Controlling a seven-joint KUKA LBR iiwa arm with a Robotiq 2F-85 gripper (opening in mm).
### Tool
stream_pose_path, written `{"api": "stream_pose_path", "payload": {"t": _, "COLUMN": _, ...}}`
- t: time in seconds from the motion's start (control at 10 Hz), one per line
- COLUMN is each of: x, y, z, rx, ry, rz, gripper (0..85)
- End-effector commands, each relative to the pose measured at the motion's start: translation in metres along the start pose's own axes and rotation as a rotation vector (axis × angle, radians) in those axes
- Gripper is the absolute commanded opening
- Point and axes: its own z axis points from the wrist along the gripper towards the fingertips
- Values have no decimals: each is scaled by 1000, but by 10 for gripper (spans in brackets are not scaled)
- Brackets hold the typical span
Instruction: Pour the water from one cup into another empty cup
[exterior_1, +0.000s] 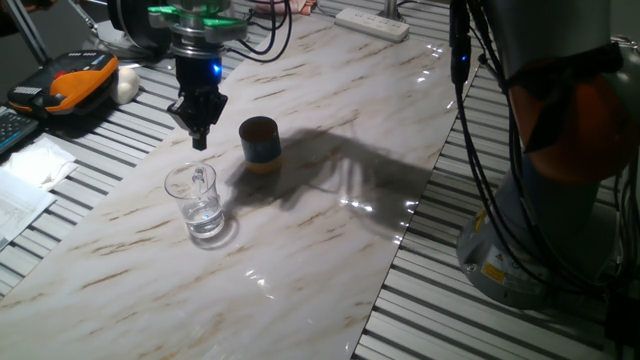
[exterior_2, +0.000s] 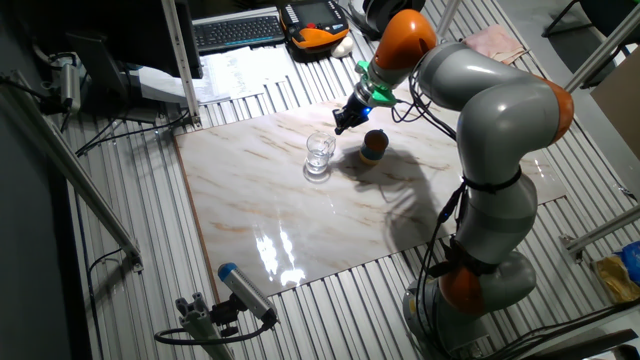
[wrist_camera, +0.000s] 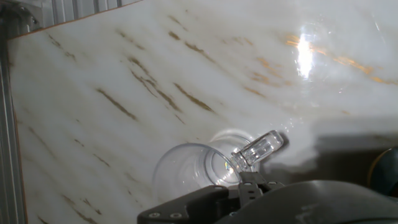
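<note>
The clear glass cup (exterior_1: 200, 203) stands upright on the marble board, its handle towards the gripper, with a little water (exterior_1: 206, 222) at its bottom. The blue-grey cup (exterior_1: 260, 143) with the orange-tan base stands upright just right of and behind it. My gripper (exterior_1: 198, 138) hangs a short way above and behind the glass, touching nothing; its fingers look pressed together. In the other fixed view the gripper (exterior_2: 343, 126) is between the glass (exterior_2: 320, 153) and the opaque cup (exterior_2: 373, 145). The hand view looks down on the glass (wrist_camera: 196, 167) and its handle (wrist_camera: 259, 149).
The marble board (exterior_1: 330, 250) lies on a slatted table. An orange-black device (exterior_1: 75, 82), a white lump (exterior_1: 127, 82) and papers (exterior_1: 30, 170) lie at the left. A power strip (exterior_1: 372, 22) lies at the back. The arm's base (exterior_1: 540, 230) and cables stand at the right.
</note>
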Motion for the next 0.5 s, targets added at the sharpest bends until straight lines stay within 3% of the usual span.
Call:
{"api": "stream_pose_path", "payload": {"t": 0.0, "x": 0, "y": 0, "z": 0, "rx": 0, "ry": 0, "rz": 3, "gripper": 0}}
{"api": "stream_pose_path", "payload": {"t": 0.1, "x": 0, "y": 0, "z": 0, "rx": 0, "ry": -1, "rz": 6, "gripper": 170}}
{"api": "stream_pose_path", "payload": {"t": 0.4, "x": 1, "y": 1, "z": 0, "rx": 17, "ry": -10, "rz": 8, "gripper": 170}}
